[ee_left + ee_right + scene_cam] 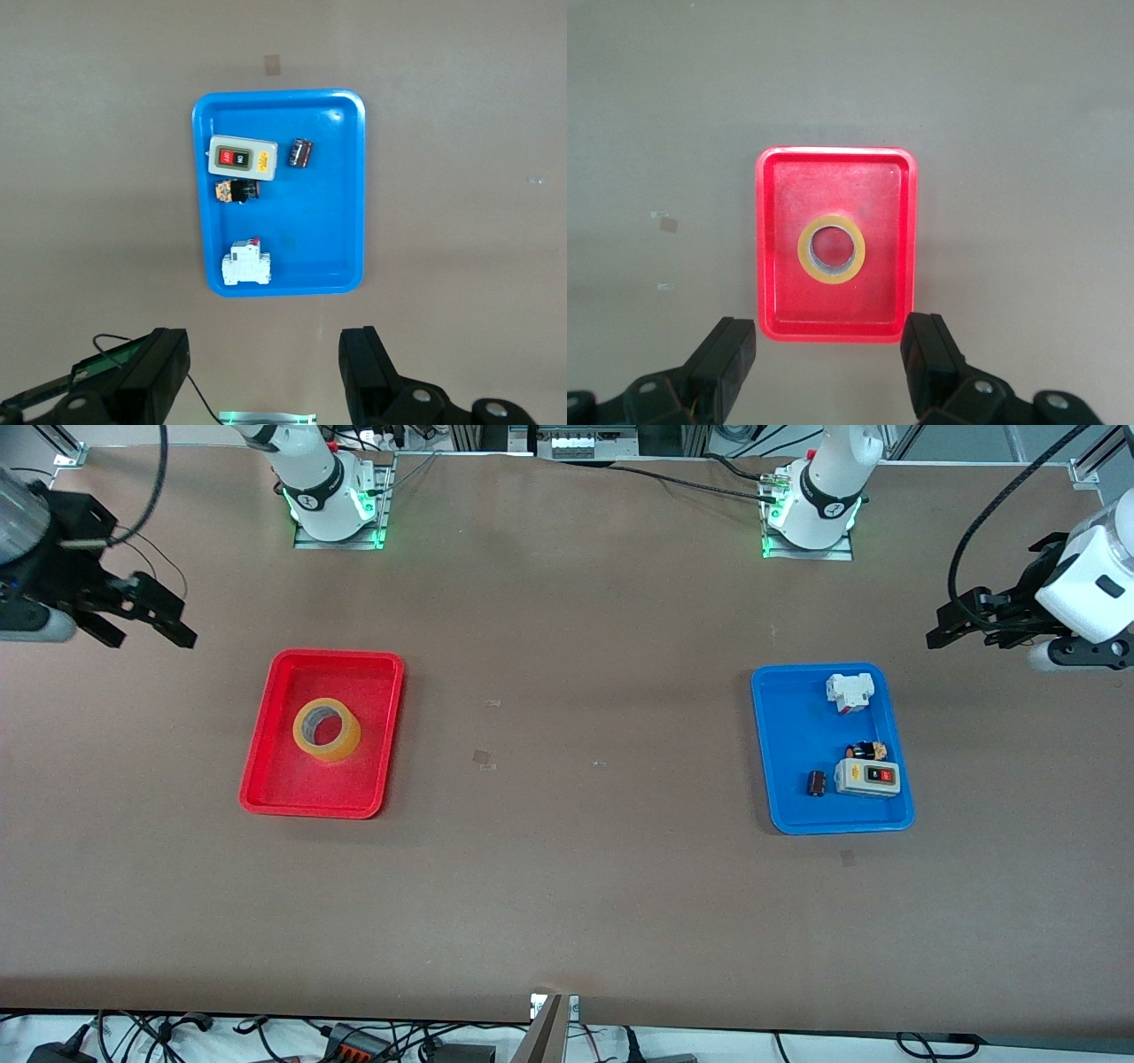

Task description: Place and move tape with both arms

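Tape (pixel 326 729), translucent yellow ring flat in red tray (pixel 266 753); left tool (pixel 952 627), right tool (pixel 151 615) both agape.

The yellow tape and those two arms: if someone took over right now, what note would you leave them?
Right gripper: open, empty, raised at the right arm's end of the table.
Left gripper: open, empty, raised at the left arm's end.
The tape lies flat in the red tray, untouched.
The blue tray holds small electrical parts.
Done: nothing visible.
Left: grasp the tape and move it.
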Tool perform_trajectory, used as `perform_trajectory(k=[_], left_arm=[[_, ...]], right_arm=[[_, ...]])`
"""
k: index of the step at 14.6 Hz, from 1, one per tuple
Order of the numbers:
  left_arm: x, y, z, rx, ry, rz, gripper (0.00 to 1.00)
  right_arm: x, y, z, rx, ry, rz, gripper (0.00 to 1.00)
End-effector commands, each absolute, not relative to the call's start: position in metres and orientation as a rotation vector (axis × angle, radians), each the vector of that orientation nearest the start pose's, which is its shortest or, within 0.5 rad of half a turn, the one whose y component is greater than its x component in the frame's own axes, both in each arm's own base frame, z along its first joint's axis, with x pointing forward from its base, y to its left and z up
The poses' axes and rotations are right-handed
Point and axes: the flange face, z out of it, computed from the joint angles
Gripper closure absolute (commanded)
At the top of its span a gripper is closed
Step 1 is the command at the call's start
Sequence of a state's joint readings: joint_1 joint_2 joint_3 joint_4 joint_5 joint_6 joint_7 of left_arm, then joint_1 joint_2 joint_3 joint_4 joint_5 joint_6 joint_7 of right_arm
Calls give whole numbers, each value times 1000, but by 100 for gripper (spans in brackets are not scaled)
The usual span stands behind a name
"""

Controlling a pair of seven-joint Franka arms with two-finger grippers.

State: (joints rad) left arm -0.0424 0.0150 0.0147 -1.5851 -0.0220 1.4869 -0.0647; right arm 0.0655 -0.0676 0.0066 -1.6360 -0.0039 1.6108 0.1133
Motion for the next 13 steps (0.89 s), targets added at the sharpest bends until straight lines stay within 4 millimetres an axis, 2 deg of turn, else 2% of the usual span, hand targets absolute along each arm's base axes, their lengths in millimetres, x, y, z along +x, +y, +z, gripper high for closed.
perform_trajectory(k=[1,3,5,13], left_arm=[[541,-1,612,-3169,-1,158,0],[541,1,613,-3172,-10,156,0],[541,-3,613,-3172,-5,151,0],[542,-5,614,-3172,-27,147,0]], right_arm=[[529,35,655,-3135,107,25,2],[529,26,677,-3134,122,-35,1],[538,9,682,-3136,152,-51,1],[540,1,666,-3143,182,28,1]])
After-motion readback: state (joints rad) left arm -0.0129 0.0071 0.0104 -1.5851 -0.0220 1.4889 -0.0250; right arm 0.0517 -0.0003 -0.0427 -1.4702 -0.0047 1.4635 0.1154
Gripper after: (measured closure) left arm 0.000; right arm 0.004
